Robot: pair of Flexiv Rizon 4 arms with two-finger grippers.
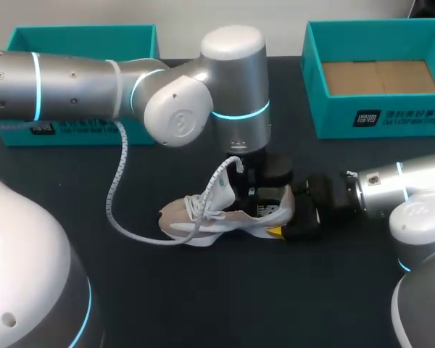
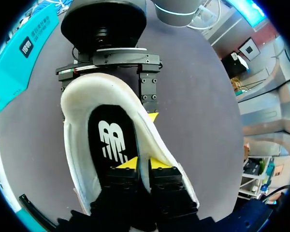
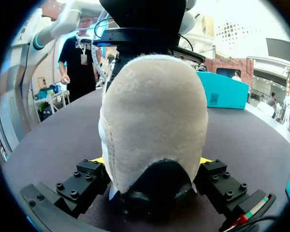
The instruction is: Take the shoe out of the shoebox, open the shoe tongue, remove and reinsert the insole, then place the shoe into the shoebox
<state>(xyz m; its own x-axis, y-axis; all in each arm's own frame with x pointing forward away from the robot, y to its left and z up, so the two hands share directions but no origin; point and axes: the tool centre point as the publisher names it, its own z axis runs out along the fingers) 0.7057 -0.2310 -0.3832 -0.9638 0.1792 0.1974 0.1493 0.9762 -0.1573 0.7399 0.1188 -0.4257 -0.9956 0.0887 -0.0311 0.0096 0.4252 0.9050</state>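
- The right gripper holds 1 beige and white shoe (image 1: 217, 214), which lies on its sole on the black table (image 1: 239, 290), toe toward the left arm's side and heel toward the right arm's side
- The left gripper (image 2: 144, 163) comes down from above the shoe into its opening; both yellow tips sit inside at the black insole (image 2: 113, 140)
- The insole lies flat inside the shoe, its white logo showing
- The right gripper (image 3: 152, 162) is at the shoe's heel, level with the table, with 1 finger pressed to each side of the heel; it is clamped on the shoe
- The white laces (image 1: 214, 196) are bunched loosely over the shoe's front half
- A white coiled cable (image 1: 116, 196) hangs from the left arm and loops down to the table beside the shoe's toe
- 1 teal shoebox (image 1: 380, 123) stands open well apart from the shoe, beyond its heel end, brown floor showing
- A second teal shoebox (image 1: 80, 32) stands well apart from the shoe, beyond its toe end, partly hidden by the left arm
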